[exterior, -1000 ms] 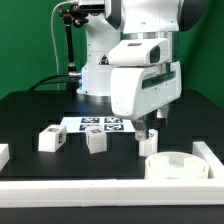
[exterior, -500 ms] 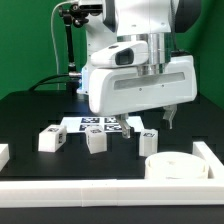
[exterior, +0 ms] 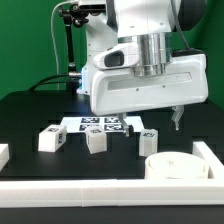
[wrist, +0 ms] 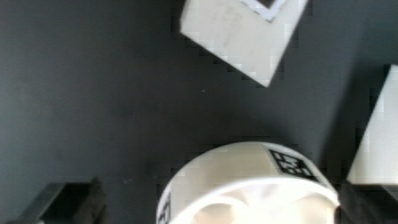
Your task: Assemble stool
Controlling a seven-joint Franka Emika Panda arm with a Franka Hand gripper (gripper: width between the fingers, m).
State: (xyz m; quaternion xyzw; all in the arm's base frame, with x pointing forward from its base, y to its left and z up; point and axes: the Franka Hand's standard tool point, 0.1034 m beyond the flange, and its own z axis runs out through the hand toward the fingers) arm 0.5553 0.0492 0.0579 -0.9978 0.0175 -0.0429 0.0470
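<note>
In the exterior view, three white legs stand in a row on the black table: the first leg, the second leg and the third leg. The one ring-shaped seat lies toward that view's right, near the third leg, and the single gripper hangs above them, touching nothing. In the wrist view, one seat and one tagged leg lie apart on the table. Two dark fingers sit far apart, so the jaws are spread and empty.

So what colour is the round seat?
The seat is white, with a black-and-white tag; the wrist view shows it best.
</note>
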